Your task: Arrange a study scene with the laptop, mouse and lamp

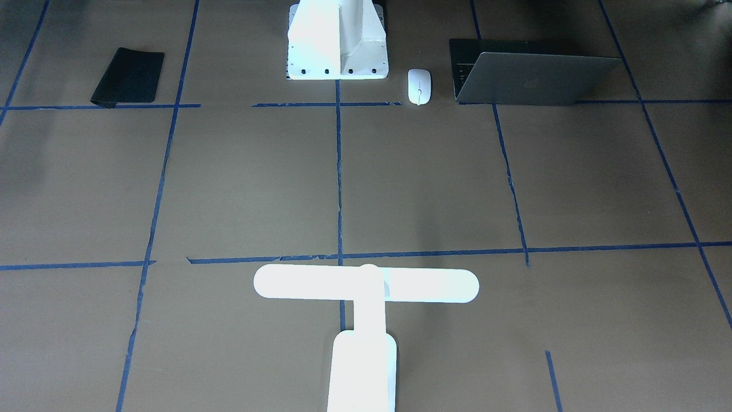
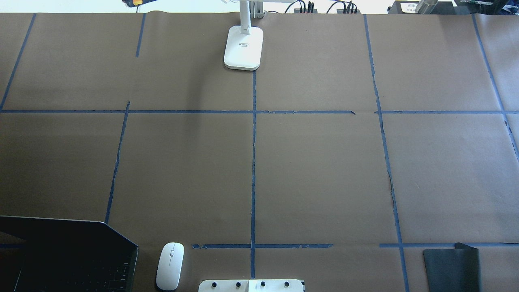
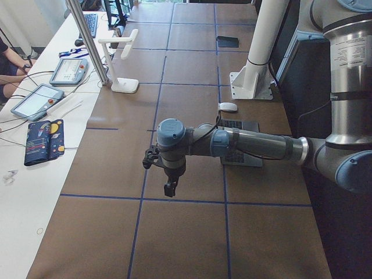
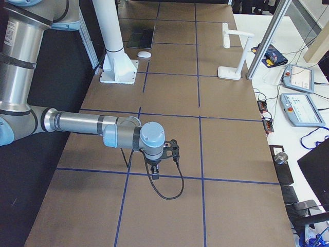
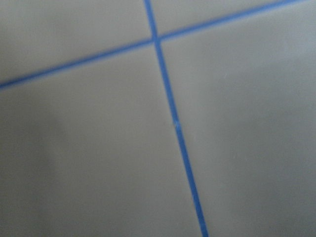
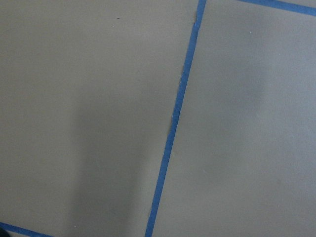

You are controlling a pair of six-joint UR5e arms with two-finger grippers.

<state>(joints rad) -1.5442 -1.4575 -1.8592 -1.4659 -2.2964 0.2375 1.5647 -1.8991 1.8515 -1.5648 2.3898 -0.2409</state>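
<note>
The grey laptop (image 1: 532, 77) stands half open near the robot's base, also visible at the near left of the overhead view (image 2: 69, 255). Beside it lies the white mouse (image 1: 419, 86) (image 2: 170, 265), between laptop and pedestal. Across the table stands the white lamp (image 1: 366, 286), with its base (image 2: 243, 48) at the far edge. My left gripper (image 3: 170, 189) hangs well above bare paper at the table's left end; my right gripper (image 4: 156, 170) hangs likewise at the right end. Both show only in the side views, so I cannot tell whether they are open or shut. The wrist views show only paper and blue tape.
A black mouse pad (image 1: 128, 77) (image 2: 452, 269) lies on the robot's right side near the white pedestal (image 1: 337, 40). Blue tape lines grid the brown paper. A side table with teach pendants (image 3: 38, 100) and a seated person's arm (image 3: 7, 64) runs along the far edge.
</note>
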